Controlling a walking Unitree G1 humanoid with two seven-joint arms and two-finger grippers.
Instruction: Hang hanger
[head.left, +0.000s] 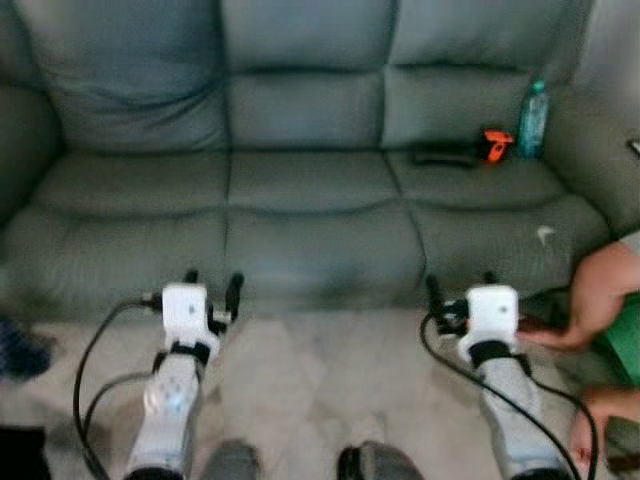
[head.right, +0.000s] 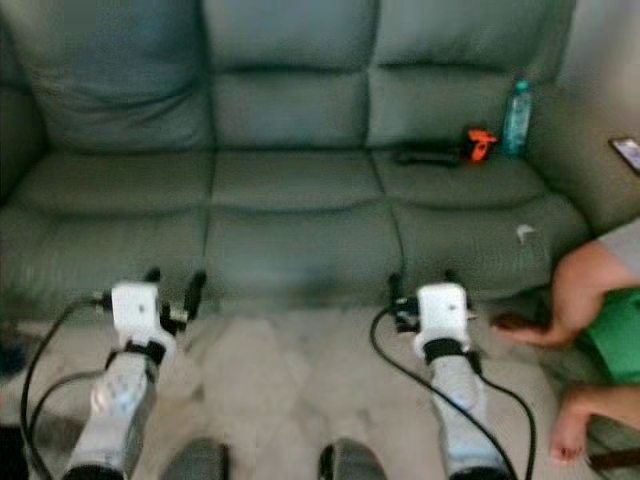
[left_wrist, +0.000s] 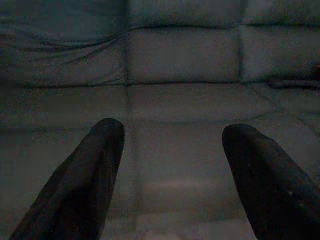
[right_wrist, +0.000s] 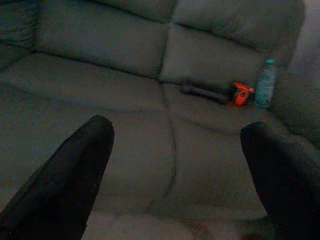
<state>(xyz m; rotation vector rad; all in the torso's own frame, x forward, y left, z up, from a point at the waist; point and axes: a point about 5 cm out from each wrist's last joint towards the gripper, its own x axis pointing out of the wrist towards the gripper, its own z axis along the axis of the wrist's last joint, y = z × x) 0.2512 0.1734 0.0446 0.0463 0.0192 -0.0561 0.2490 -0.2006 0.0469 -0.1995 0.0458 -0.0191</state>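
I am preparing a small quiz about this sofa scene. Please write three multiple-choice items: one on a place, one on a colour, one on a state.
1. Where does the bottle stand?
A. on the floor
B. on the sofa seat at the robot's right end
C. on the left armrest

2. What colour is the end of the dark tool beside the bottle?
A. orange
B. yellow
C. white

3. How do the jaws of the left gripper stand?
A. shut on a hanger
B. shut, empty
C. open, empty

Answers: 1 B, it stands by the right armrest. 2 A, its end beside the bottle is orange. 3 C, the left wrist view shows bare sofa between its two fingers.
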